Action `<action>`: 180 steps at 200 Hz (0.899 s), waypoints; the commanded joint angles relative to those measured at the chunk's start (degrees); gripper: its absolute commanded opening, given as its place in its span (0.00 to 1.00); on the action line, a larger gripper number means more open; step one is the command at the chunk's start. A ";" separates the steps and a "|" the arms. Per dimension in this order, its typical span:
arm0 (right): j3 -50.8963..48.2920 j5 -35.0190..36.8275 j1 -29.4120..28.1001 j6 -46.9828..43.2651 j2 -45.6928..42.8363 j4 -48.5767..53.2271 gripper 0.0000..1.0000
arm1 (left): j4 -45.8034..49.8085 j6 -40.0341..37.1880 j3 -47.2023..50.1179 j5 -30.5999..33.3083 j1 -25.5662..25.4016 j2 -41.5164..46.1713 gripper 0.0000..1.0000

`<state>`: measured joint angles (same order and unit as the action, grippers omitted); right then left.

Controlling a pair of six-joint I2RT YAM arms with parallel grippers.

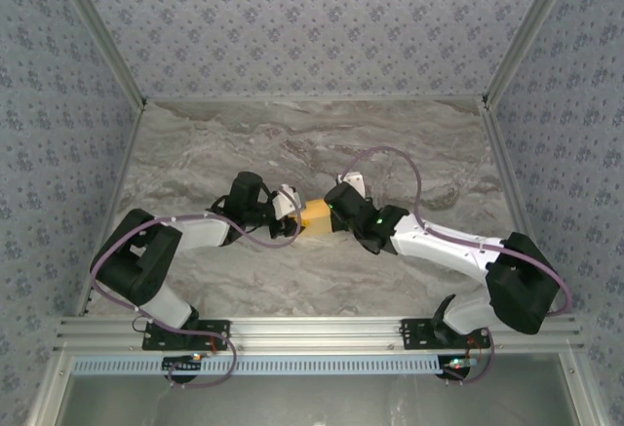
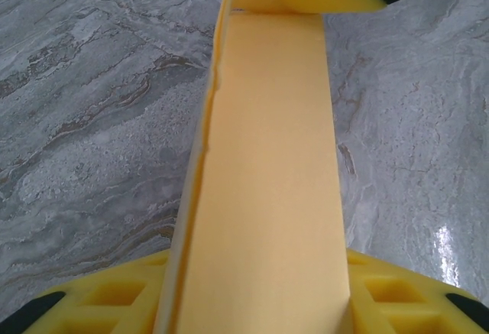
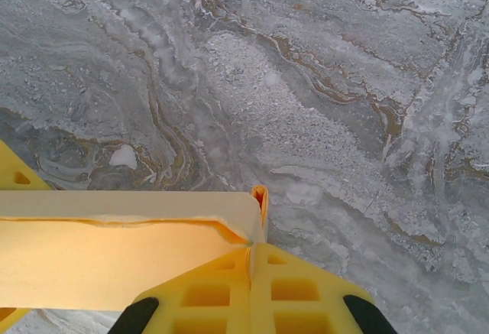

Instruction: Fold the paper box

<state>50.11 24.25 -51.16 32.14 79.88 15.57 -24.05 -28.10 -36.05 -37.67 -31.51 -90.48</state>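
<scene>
Mid-fold, prob.: L gripper [image 1: 297, 213] is clamping orange-yellow thin-card paper box [image 1: 317, 217] across a panel; R gripper [image 3: 254, 273], jaws shut, is pinching its edge. Next: creasing w/o tearing.

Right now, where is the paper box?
In the top view the paper box is at the middle of the table, between the left gripper on its left and the right gripper on its right.

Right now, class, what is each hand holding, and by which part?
Both hold the box: the left hand grips across a panel, the right hand pinches a thin edge.
</scene>
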 commanded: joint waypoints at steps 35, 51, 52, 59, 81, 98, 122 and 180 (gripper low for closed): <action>1.75 -11.23 -1.19 2.35 -0.73 -1.21 0.13 | 1.37 -1.34 -1.87 0.23 -0.35 -1.64 0.43; 1.50 -11.00 -1.31 2.86 -0.78 -1.11 0.06 | 1.20 -1.35 -2.13 0.23 -0.40 -2.05 0.43; 1.49 -10.99 -1.31 2.89 -0.82 -1.09 0.05 | 1.20 -1.35 -2.16 0.23 -0.40 -2.06 0.43; 1.42 -10.87 -1.26 2.85 -0.71 -1.10 0.00 | 1.20 -1.35 -2.28 0.22 -0.32 -2.23 0.43; 0.68 -9.91 -1.44 3.32 -0.25 -1.16 0.00 | 1.11 -1.07 -2.96 0.31 -0.33 -2.64 0.45; -0.69 -6.00 -2.36 5.32 0.26 -1.34 0.00 | 0.33 0.16 -3.39 0.16 0.10 -2.87 0.49; -2.89 1.73 -4.33 9.00 0.44 -0.93 0.00 | -1.81 2.31 -3.12 -0.30 1.09 -2.16 0.52; -3.87 9.82 -5.75 11.60 0.74 0.34 0.00 | -5.83 8.59 -0.34 1.90 1.71 0.63 0.68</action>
<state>47.48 33.45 -55.77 40.80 79.70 13.87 -24.73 -24.71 -37.58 -37.52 -30.37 -91.94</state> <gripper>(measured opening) 0.061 0.640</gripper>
